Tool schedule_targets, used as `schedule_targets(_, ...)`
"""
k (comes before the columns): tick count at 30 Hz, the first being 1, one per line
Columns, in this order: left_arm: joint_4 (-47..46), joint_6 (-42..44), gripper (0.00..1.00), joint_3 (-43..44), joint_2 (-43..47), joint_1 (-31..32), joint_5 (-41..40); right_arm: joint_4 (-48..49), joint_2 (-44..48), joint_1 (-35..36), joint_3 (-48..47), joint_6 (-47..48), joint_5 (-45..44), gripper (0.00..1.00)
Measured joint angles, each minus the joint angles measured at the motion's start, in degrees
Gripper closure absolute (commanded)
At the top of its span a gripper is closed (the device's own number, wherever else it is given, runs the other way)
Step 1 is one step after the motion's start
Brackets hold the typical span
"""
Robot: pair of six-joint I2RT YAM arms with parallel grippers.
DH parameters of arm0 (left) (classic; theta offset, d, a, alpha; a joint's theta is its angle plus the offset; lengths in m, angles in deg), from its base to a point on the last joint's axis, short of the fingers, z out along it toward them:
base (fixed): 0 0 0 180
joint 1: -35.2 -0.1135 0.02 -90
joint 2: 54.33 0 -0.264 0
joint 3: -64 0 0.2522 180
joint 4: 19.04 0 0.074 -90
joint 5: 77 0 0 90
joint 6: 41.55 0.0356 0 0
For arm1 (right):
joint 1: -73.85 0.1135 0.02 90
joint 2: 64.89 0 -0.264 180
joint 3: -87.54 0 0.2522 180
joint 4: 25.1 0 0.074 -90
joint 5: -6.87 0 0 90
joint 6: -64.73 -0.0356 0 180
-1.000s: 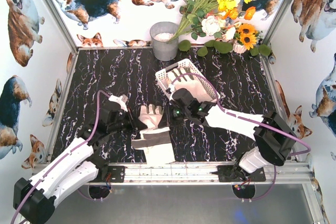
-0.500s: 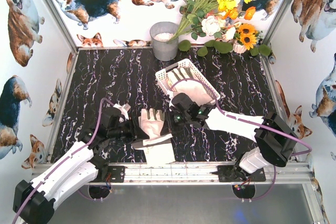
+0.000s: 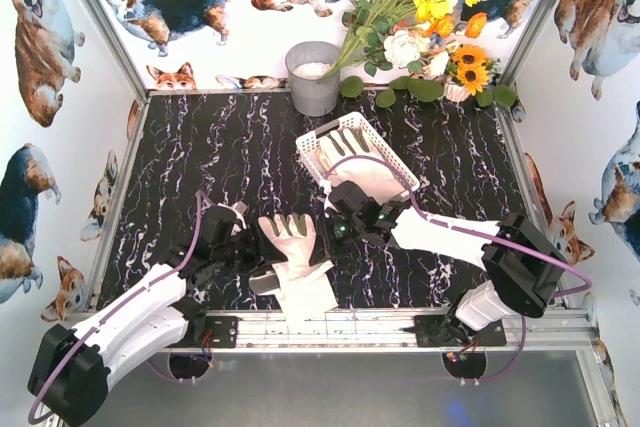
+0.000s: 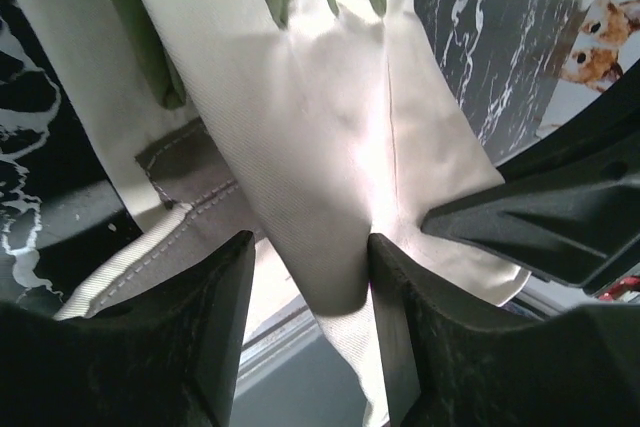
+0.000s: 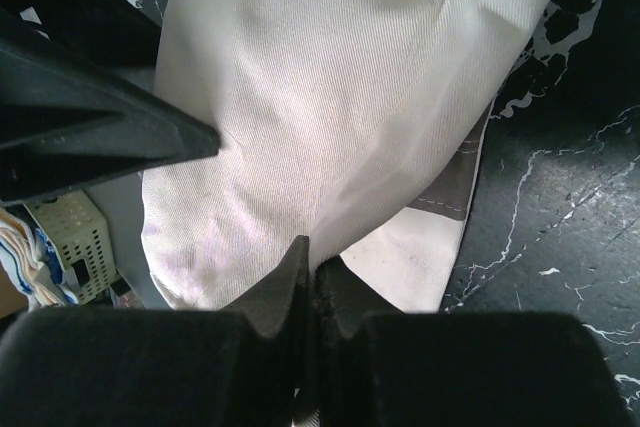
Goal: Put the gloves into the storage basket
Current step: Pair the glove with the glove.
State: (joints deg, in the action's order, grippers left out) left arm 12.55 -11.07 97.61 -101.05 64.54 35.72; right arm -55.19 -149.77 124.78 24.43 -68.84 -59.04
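Two gloves are stacked on the tabletop (image 3: 200,167), near the storage basket (image 3: 322,143) on its arm-side, off its left near corner. Neither touches the basket. The top glove (image 3: 290,239) lies with fingers pointing roughly the basket's way, its cuff over the lower glove (image 3: 308,295). The right gripper (image 5: 305,259) is clamped tight on a pinched fold of the top glove's white back, on the basket-side edge. The left gripper (image 4: 305,247) has its jaws parted, with cuff cloth running loose between them, not squeezed. My read on handling: light, floppy woven cloth with stitched grey patches and no stiffness, so it will drape and swing off a single pinch. The weave has grip, so slip looks unlikely. Best hold is a bunched fold mid-back or the doubled cuff hem, not a fingertip, since trailing fingers could snag the basket's lattice rim. Watch that the lower glove doesn't drag along.
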Motion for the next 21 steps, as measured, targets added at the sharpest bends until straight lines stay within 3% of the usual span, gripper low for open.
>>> schedule_targets(7,-1.7,-0.3,0.59,-0.6,0.0,-1.2,-4.0,0.0,-0.5,0.0,0.4,0.0,0.8,1.0)
schedule_targets(10,-2.9,-0.8,0.71,-1.6,-0.2,-1.6,-5.7,0.0,-1.0,0.0,0.4,0.0,1.2,1.0)
schedule_targets(12,-3.5,-1.0,0.87,-2.1,-0.2,-1.8,-6.8,0.0,-1.4,0.0,0.4,0.0,1.4,1.0)
schedule_targets(15,-4.0,-0.8,0.99,-2.2,-0.2,-2.0,-8.0,0.0,-1.5,0.2,0.4,0.1,1.3,1.0)
schedule_targets(21,-3.1,1.1,1.0,-2.1,3.1,-2.0,-8.3,0.0,-0.6,1.6,0.4,1.3,-1.1,1.0)
